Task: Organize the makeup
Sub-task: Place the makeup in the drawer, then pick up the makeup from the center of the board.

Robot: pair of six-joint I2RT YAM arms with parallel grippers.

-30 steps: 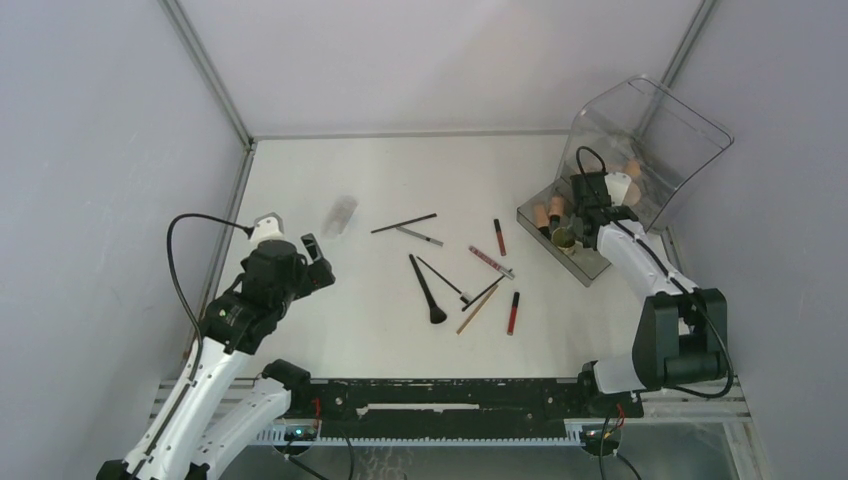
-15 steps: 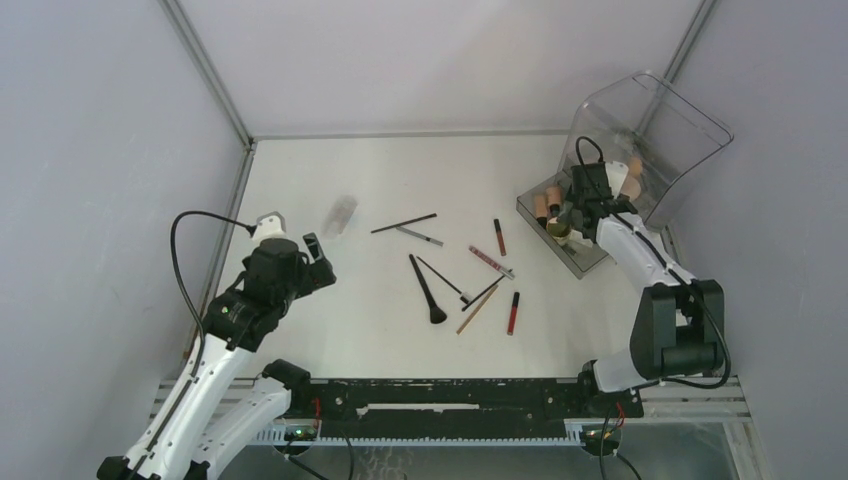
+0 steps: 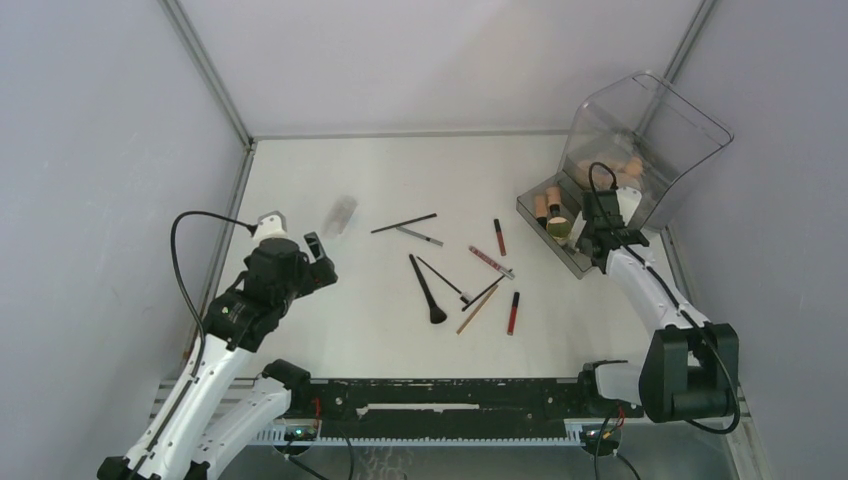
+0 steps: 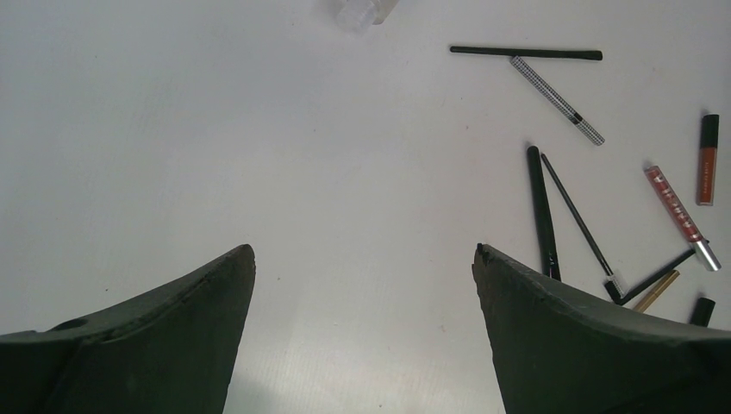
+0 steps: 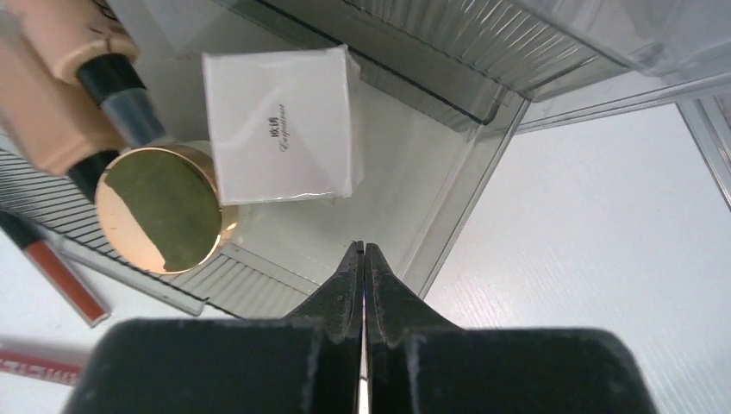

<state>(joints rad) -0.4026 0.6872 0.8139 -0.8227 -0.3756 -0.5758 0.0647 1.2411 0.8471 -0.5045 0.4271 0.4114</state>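
Currently the right hand (image 5: 363,252) is pressed together w/ nothing between its fingers, tips at the edge of the smoky clear organizer (image 3: 650,140). Its open tray (image 5: 465,203) holds a white cube jar (image 5: 280,125) w/ small grey lettering, just beside a round gold-rimmed compact (image 5: 159,211) (lid reflects olive green) and tan bottles (image 5: 43,103) w/ dark caps. Meanwhile the left hand (image 4: 364,250) is spread wide, gripping nothing, above the white surface (image 4: 215,129). Loose mid-surface, between the arms: black brushes (image 4: 541,211), a checkered pencil (image 4: 556,99), red lip tubes (image 4: 707,159).
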